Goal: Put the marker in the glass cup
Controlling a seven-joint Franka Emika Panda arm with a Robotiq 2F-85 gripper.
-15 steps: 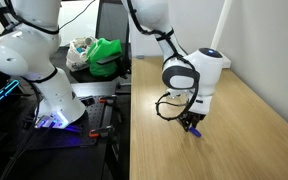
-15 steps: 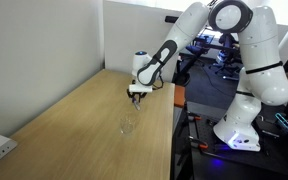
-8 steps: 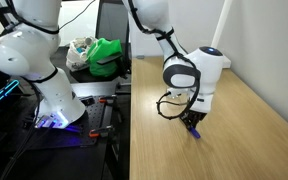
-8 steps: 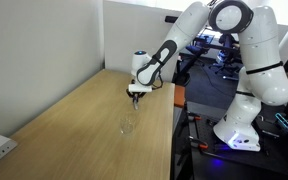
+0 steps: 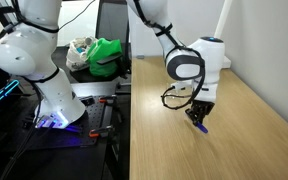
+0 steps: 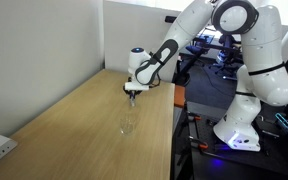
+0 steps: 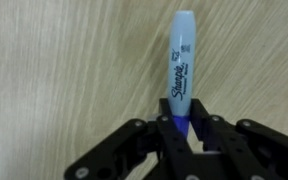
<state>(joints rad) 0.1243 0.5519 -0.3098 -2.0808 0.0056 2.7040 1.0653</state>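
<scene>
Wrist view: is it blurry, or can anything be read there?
In the wrist view, the marker has a readable Sharpie label, slightly soft, and the dark tool at the bottom looks blurred. In an exterior view, the glass cup is only a faint outline.

1. "Sharpie" runs lengthwise in dark letters along the pale barrel of the marker, in the wrist view.
2. A smaller printed line beside that name is too small to read.
</scene>
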